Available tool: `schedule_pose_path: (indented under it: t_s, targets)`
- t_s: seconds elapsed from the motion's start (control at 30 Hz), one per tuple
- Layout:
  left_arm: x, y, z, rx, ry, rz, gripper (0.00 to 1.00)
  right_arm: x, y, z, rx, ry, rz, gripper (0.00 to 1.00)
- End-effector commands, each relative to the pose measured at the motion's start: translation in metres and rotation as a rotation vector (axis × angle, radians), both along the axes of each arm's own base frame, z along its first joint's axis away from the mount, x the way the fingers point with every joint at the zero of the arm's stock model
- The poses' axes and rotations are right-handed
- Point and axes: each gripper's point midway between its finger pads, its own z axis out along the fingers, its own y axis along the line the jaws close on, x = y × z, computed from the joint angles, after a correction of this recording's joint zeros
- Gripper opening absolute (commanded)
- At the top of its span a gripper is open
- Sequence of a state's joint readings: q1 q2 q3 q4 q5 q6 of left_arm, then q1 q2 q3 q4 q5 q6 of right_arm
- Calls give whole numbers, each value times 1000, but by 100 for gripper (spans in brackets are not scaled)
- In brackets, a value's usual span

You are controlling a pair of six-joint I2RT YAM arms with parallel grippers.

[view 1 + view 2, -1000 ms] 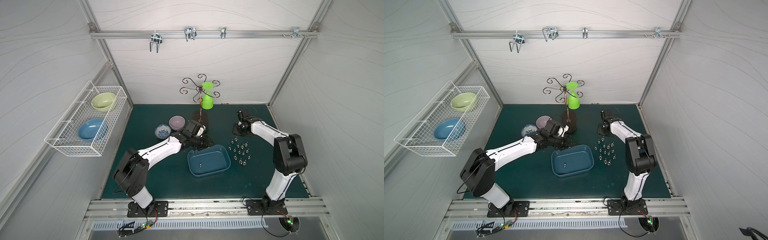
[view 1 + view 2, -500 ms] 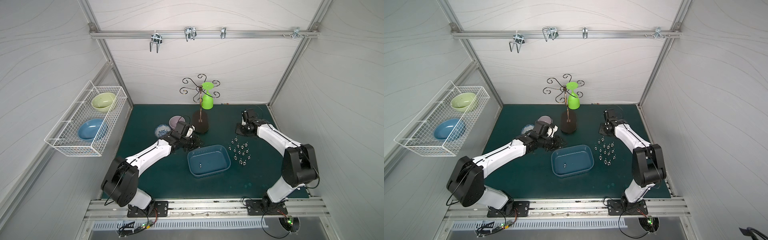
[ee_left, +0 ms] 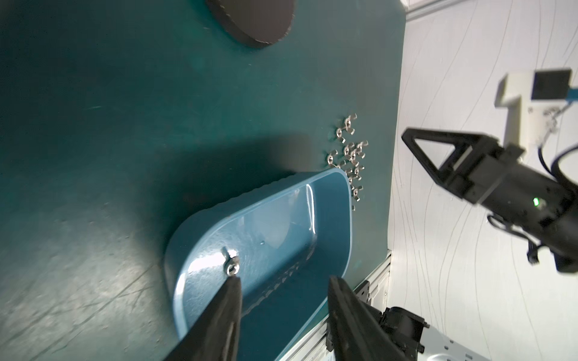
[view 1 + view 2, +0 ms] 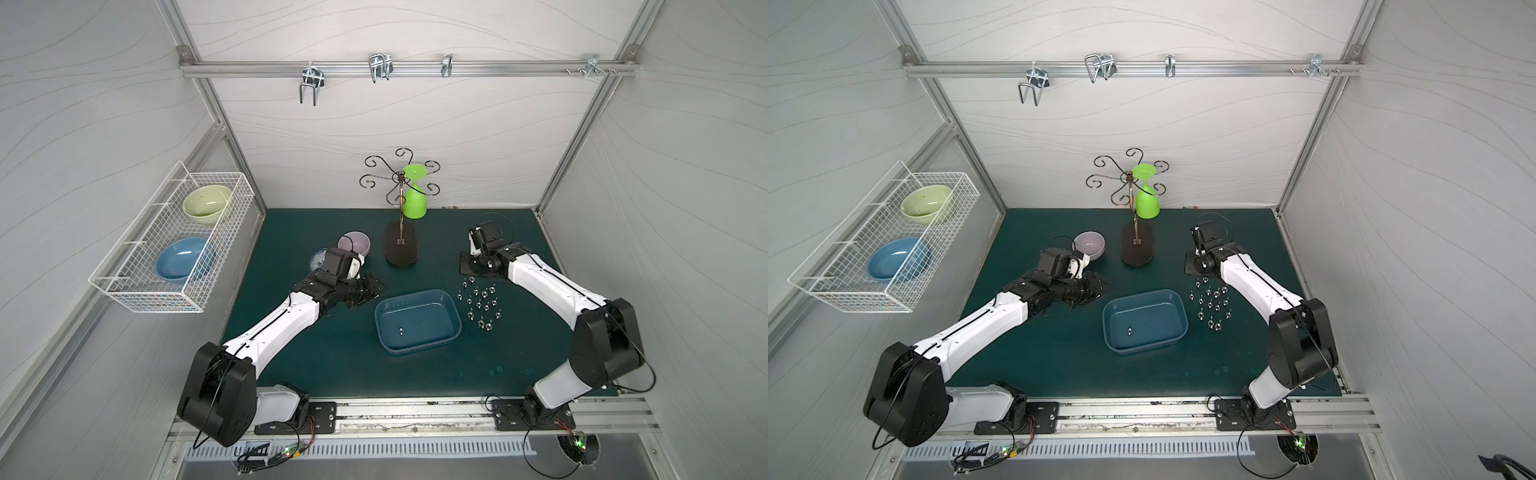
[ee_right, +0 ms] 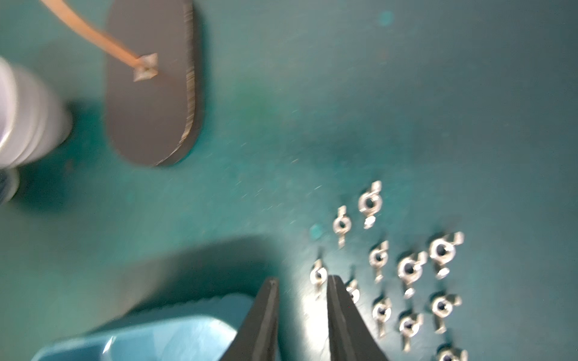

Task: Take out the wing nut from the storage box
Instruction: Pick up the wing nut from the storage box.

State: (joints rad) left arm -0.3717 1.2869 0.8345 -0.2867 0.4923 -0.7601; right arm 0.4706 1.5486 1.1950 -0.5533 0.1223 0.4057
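Out from the left gripper, parted about halfway and holding nothing, over the mat just beside a corner of the storage box, to the wing nut lying alone on the box floor, ahead of the fingertips, untouched; right gripper narrowly parted, empty, beside loose nuts.

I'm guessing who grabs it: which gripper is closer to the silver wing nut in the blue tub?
Left. The left gripper sits beside the dark-blue plastic tub, near its silver metal wing nut; the right gripper is by the loose nuts.
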Motion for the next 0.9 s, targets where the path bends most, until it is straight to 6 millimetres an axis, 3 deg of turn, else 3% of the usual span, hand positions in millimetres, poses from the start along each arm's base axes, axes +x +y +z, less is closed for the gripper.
schedule_pose_path:
  t_s: [0.0,0.23,0.47,0.67,0.87]
  targets:
    - [1,9,10,-36,-21,21,49,-33,17,0,-45,18,100,30]
    - [-8,30,-4,-44,20,80,49,-89,60,-17,-39,58,260,31]
    - [-18,36,-26,-69,85,116,49,-138,128,-36,-7,126,446,33]
    - [-27,35,-41,-89,125,126,49,-156,166,-48,24,184,529,36]
    - [-30,36,-45,-76,132,115,49,-157,171,-73,-13,235,494,38]
